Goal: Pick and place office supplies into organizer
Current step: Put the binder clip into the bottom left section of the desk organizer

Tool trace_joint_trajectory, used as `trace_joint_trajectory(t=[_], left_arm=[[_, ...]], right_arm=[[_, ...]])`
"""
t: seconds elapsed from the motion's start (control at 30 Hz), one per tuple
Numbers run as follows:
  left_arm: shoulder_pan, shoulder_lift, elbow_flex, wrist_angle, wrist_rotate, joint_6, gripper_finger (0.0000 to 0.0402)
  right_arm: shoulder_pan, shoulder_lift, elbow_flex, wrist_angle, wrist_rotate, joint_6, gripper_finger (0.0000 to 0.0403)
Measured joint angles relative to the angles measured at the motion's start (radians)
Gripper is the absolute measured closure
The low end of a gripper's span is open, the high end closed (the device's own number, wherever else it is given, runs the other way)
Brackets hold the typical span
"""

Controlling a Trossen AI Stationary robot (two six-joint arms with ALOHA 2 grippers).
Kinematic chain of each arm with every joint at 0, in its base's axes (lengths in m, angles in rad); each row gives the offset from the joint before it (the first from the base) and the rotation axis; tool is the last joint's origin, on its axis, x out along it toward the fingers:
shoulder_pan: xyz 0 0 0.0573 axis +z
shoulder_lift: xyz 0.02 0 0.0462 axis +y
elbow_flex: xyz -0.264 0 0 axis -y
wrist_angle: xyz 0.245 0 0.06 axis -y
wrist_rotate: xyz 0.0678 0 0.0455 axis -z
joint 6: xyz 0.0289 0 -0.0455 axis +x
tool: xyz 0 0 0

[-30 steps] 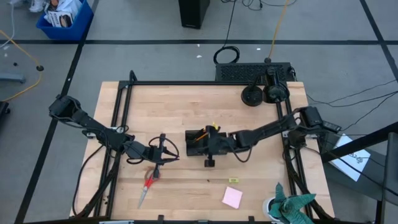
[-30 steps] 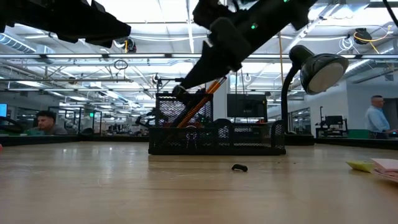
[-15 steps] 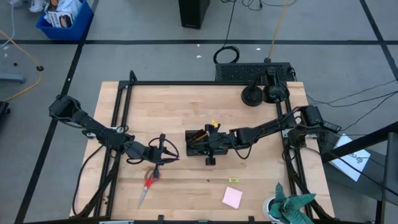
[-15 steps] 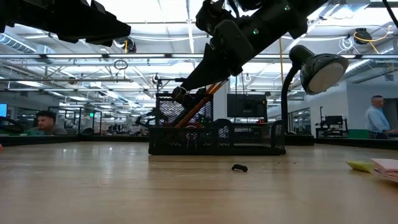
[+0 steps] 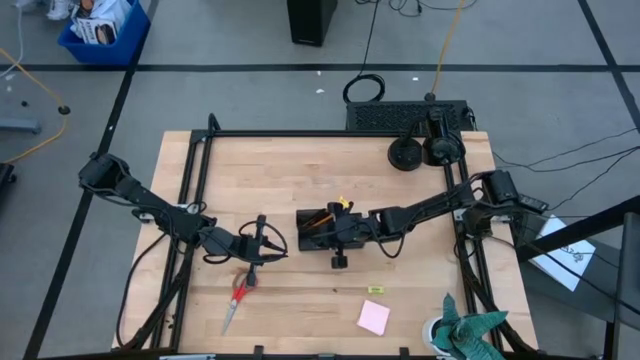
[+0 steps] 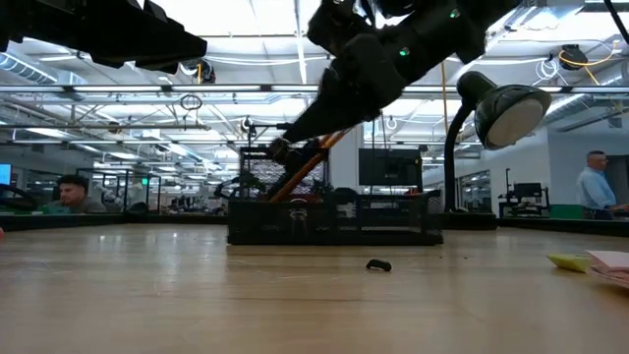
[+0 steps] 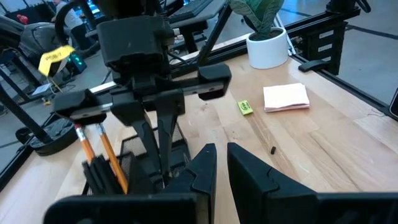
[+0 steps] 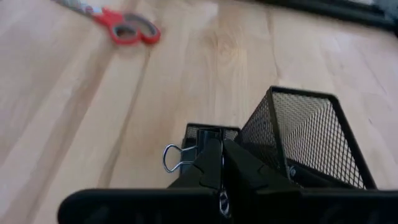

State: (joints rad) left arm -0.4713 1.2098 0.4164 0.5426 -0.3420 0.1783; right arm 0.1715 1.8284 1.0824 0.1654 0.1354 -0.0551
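The organizer point(image 5: 312, 226) is a black mesh tray with a tall cup; it stands mid-table with orange pencils point(image 6: 313, 162) leaning in the cup. My right gripper point(image 8: 216, 163) hangs over the cup's rim point(image 6: 278, 149), shut and empty above a small black binder clip. My left gripper point(image 7: 219, 163) waits left of the organizer with a narrow gap between its fingers and nothing in it. Red-handled scissors point(image 5: 238, 297) lie flat near the front edge. A small black piece, a yellow pad point(image 5: 375, 290) and a pink pad point(image 5: 373, 317) lie on the wood. My right gripper holds nothing between its two fingers, slanting down from the table's right. One wire handle point(image 8: 175, 158) sticks out sideways beside the fingertips; the clip's body is mostly hidden by the fingers. The clip rests in the organizer. Whether the gripper touches the organizer, I cannot tell.
One round black lamp base stands at the far right corner, one lamp head point(image 6: 506, 110) showing in the low view. A green plant in a white pot sits at the near right corner. Bare wood lies left of the scissors.
My right gripper has sunk a little toward the organizer's cup, tipping further down, still shut and empty. The organizer has slid slightly toward the table's left.
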Motion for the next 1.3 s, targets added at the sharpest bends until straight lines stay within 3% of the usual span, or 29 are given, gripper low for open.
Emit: trace_joint_trajectory(t=[0.13, 0.33, 0.7, 1.3], left_arm=[[0.000, 0.000, 0.000, 0.000, 0.000, 0.000, 0.0355], [0.000, 0.000, 0.000, -0.001, 0.000, 0.000, 0.0355], [0.000, 0.000, 0.000, -0.002, 0.000, 0.000, 0.0355], [0.000, 0.000, 0.000, -0.002, 0.000, 0.000, 0.0355]], right_arm=[[0.001, 0.022, 0.000, 0.014, 0.041, -0.022, 0.0403], [0.004, 0.022, 0.000, 0.032, 0.020, -0.028, 0.0403], [0.076, 0.025, -0.002, 0.007, 0.095, -0.226, 0.0403], [0.052, 0.033, -0.001, -0.022, 0.148, -0.144, 0.0403]])
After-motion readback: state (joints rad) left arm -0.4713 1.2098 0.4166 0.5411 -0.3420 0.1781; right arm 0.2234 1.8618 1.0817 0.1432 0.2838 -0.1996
